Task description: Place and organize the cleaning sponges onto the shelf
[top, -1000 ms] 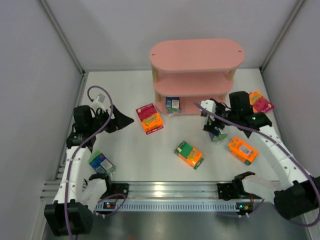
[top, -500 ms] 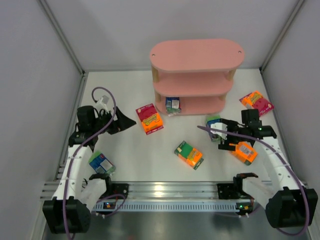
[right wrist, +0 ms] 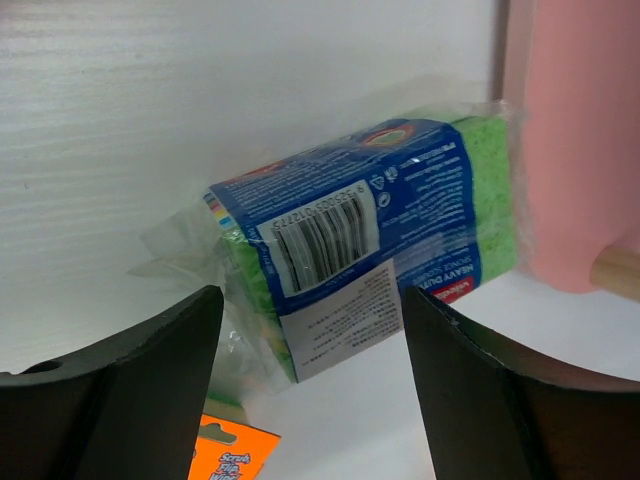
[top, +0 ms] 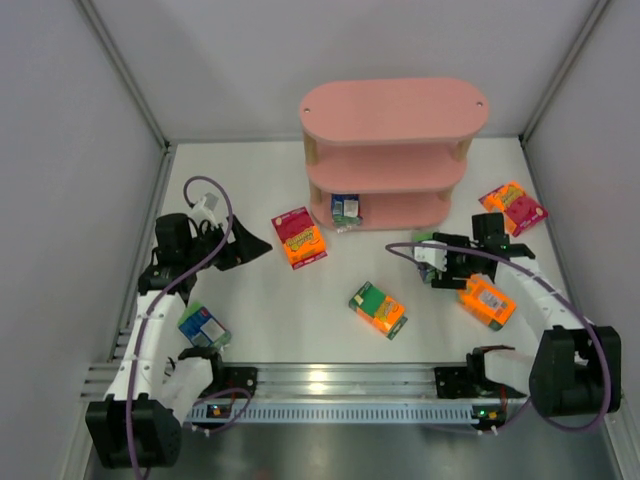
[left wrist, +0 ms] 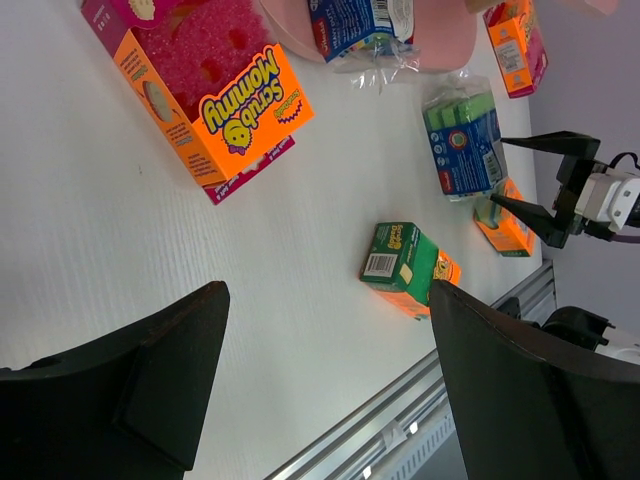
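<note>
Right pincer (top: 437,260), from above: jaws wide, gripping nothing, close by the green-and-blue sponge pack (top: 426,239) lying just in front of the pink shelf (top: 395,110). Left pincer (top: 255,247) likewise wide and empty, out over the left of the table (top: 260,330), pointing toward the orange-and-magenta Scrub Mommy pack (top: 300,237). One blue pack (top: 346,209) on the lowest board of the shelf, at its left end. Also on the table: green-and-orange box (top: 378,308) in the middle, orange pack (top: 487,300) beside the right forearm, second orange-and-magenta pack (top: 513,207) far right, blue-and-white pack (top: 203,326) near the left arm.

From the left wrist: left pincer (left wrist: 328,292) spread wide over bare table, Scrub Mommy pack (left wrist: 215,100) ahead and apart from it. Further off, green-and-orange box (left wrist: 405,268) and green-and-blue sponge pack (left wrist: 462,145), with the right pincer (left wrist: 500,172) open just past the pack's end.

From the right wrist: right pincer (right wrist: 312,295) wide open, green-and-blue sponge pack (right wrist: 370,240) lying flat ahead between the fingers, barcode up, ungripped. Far end at the pink shelf (right wrist: 570,140); cannot tell whether touching. Corner of the orange pack (right wrist: 230,455) at the bottom edge.
</note>
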Action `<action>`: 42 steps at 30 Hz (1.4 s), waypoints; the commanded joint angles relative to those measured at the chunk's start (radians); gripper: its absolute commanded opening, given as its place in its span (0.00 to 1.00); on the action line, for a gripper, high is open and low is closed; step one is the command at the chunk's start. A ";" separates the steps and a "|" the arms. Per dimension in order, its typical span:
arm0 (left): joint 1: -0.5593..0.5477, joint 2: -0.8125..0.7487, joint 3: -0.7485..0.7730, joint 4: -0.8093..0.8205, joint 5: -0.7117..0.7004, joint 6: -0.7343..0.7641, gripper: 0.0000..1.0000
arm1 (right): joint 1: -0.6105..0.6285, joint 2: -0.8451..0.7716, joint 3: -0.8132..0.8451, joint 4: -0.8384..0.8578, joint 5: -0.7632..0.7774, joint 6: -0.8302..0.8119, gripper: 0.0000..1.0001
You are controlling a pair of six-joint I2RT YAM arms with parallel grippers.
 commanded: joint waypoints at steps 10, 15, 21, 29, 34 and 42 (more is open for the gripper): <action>-0.003 -0.011 0.002 0.019 -0.016 0.016 0.87 | 0.053 0.033 -0.109 0.061 0.048 -0.090 0.36; -0.003 -0.013 0.000 0.021 -0.014 0.016 0.87 | 0.053 -0.013 -0.112 0.015 0.045 -0.070 0.21; -0.003 -0.013 0.002 0.021 -0.010 0.013 0.87 | 0.052 -0.080 -0.092 -0.052 -0.003 -0.016 0.00; -0.002 -0.017 0.005 0.021 -0.005 0.013 0.87 | 0.053 -0.185 -0.034 -0.155 -0.081 0.047 0.00; -0.003 -0.020 0.005 0.021 -0.003 0.012 0.87 | 0.053 -0.240 0.011 -0.195 -0.110 0.074 0.00; -0.003 -0.025 0.006 0.021 0.000 0.012 0.87 | 0.053 -0.252 0.078 -0.244 -0.142 0.116 0.00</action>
